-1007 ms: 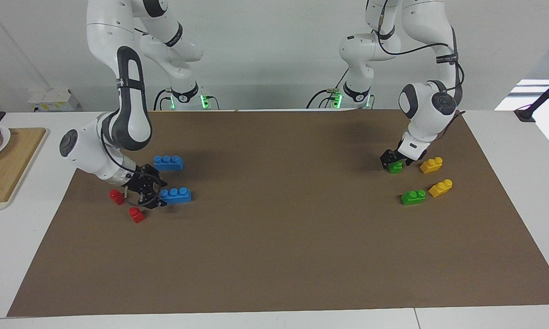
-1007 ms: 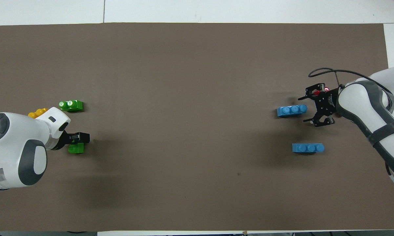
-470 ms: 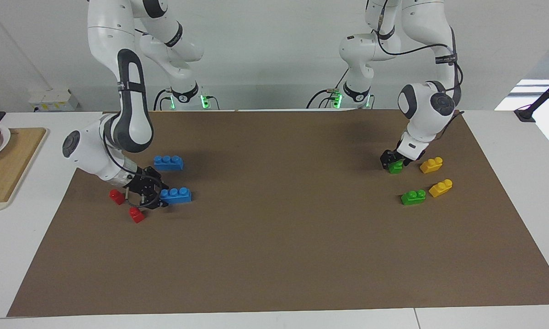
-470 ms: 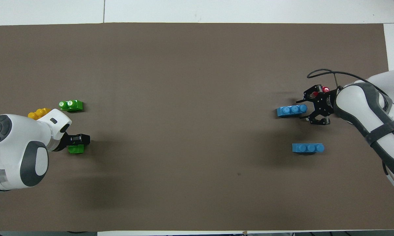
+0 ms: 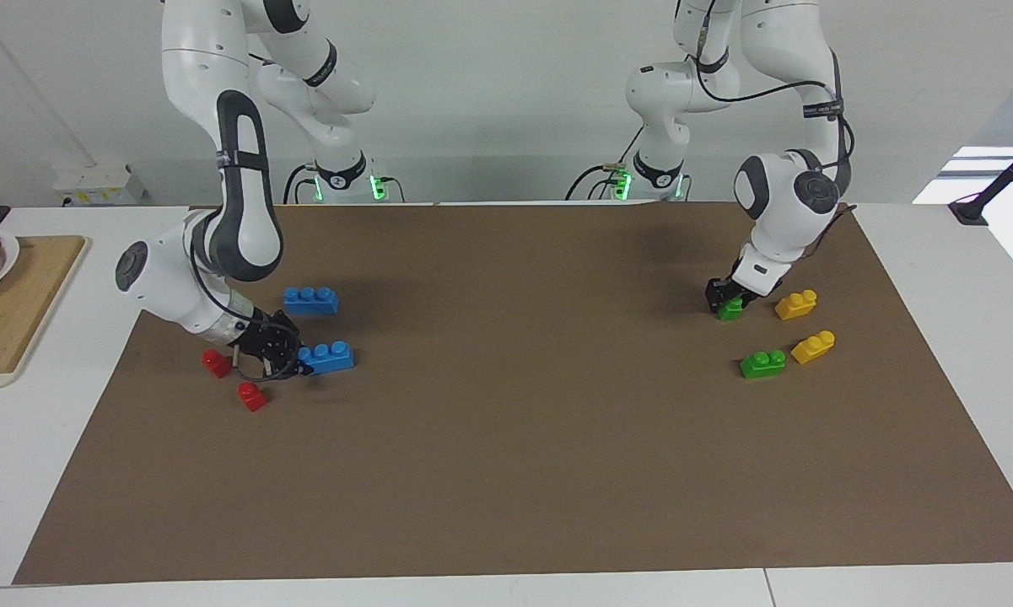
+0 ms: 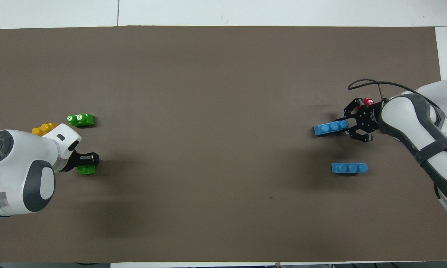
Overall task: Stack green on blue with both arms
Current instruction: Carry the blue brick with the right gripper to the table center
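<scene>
My right gripper (image 5: 285, 364) is shut on the end of a blue three-stud brick (image 5: 327, 357), which is slightly tilted on the brown mat; both also show in the overhead view, the gripper (image 6: 351, 124) and the brick (image 6: 330, 127). A second blue brick (image 5: 311, 300) (image 6: 349, 168) lies nearer to the robots. My left gripper (image 5: 730, 297) (image 6: 87, 160) is down on a green two-stud brick (image 5: 730, 309) (image 6: 86, 170) and closing on it; the brick rests on the mat. A second green brick (image 5: 763, 363) (image 6: 80, 119) lies farther from the robots.
Two yellow bricks (image 5: 795, 304) (image 5: 813, 346) lie beside the green ones toward the left arm's end. Two red one-stud bricks (image 5: 215, 362) (image 5: 252, 395) lie beside my right gripper. A wooden board (image 5: 17, 312) with a plate (image 5: 0, 261) sits off the mat.
My right gripper slid onto the blue brick's end and closed, turning the brick slightly. My left gripper's fingers drew in on the green brick.
</scene>
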